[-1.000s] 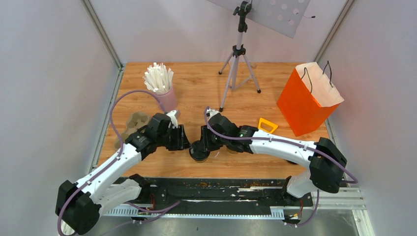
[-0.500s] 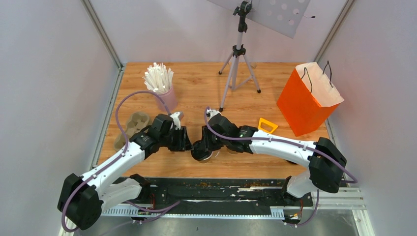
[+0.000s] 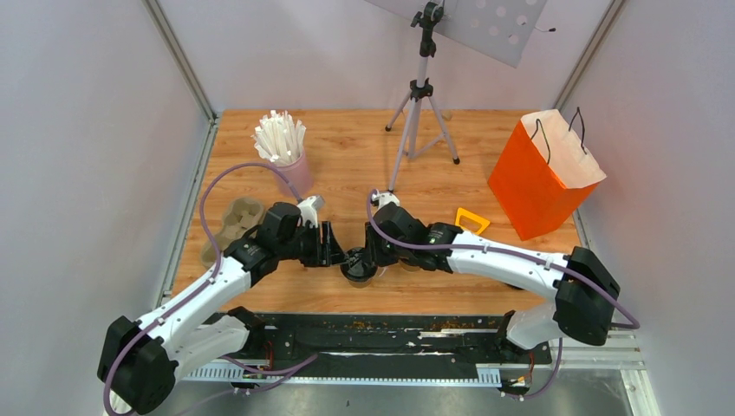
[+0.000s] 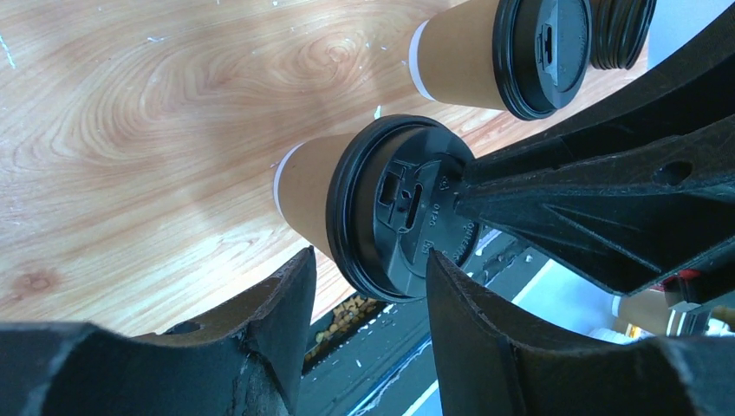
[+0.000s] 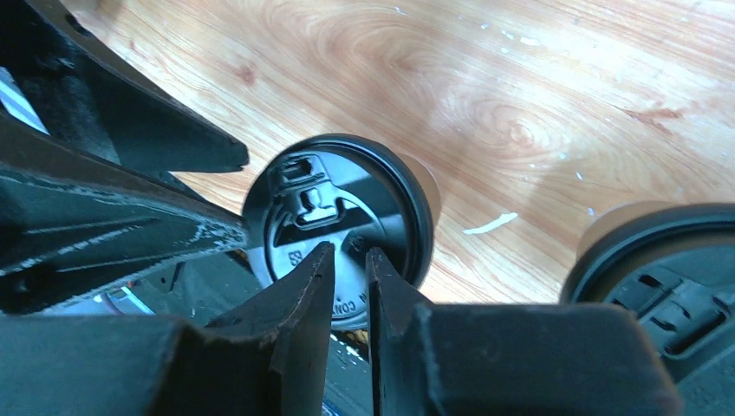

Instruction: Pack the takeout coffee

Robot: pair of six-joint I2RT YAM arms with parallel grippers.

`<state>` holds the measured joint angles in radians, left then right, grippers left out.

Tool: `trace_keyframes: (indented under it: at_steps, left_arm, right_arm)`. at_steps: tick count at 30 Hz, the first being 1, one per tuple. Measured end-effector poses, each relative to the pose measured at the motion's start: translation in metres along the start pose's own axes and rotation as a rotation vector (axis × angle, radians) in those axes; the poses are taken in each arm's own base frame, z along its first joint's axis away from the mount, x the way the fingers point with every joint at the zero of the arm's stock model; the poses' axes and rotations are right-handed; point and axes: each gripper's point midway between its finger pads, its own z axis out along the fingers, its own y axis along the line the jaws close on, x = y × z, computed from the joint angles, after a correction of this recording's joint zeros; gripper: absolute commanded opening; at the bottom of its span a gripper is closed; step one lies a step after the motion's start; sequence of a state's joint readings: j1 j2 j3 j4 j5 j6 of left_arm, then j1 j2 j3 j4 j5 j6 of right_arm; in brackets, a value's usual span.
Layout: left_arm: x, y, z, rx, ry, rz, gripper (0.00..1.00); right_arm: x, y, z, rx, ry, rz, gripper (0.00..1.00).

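Observation:
The takeout coffee [image 4: 316, 195] is a kraft-brown cup with a black lid [image 5: 338, 204] pressed on, standing near the table's front edge [image 3: 358, 265]. My left gripper [image 4: 368, 273] is open, its two fingers either side of the lid's rim without gripping it [image 3: 336, 245]. My right gripper [image 5: 351, 260] reaches in from the other side [image 3: 368, 254]. Its fingertips are almost together with nothing between them, resting over the lid's top. A second lidded brown cup [image 4: 485, 52] stands just beyond, under the right arm [image 5: 659, 260].
A stack of black lids [image 4: 620, 26] lies past the second cup. The pulp cup tray [image 3: 232, 221] and the pink cup of white sticks [image 3: 293, 169] stand at left. An orange paper bag [image 3: 537, 182], a yellow piece [image 3: 471, 220] and a tripod [image 3: 418, 113] are at right and back.
My left gripper has slid right up to the cup and its jaws have spread wider. The right arm and the cup have shifted slightly right.

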<state>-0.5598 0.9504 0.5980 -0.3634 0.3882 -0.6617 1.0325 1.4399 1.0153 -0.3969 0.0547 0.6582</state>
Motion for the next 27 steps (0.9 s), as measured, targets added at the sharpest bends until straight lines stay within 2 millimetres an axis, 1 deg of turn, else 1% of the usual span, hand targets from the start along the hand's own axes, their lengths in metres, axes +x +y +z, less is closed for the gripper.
trace_keyframes:
  at_steps: [4,8,18,24,27]
  left_arm:
    - [0.003,0.000,0.001,0.003,0.008,-0.012,0.56]
    - [0.003,0.001,0.001,-0.001,0.012,-0.015,0.56]
    - [0.008,0.007,0.005,-0.023,0.037,-0.026,0.54]
    - [0.012,0.011,0.008,-0.030,0.049,-0.031,0.47]
    - [0.011,0.011,0.008,-0.028,0.046,-0.029,0.47]
  right_arm:
    - [0.006,-0.010,-0.004,0.028,0.008,-0.007,0.20]
    - [0.008,-0.012,-0.006,0.029,0.007,-0.007,0.20]
    - [0.010,-0.009,-0.007,0.011,0.017,-0.007,0.20]
    - [0.011,-0.005,-0.006,-0.011,0.029,-0.010,0.19]
    - [0.011,-0.005,-0.006,-0.012,0.029,-0.013,0.18]
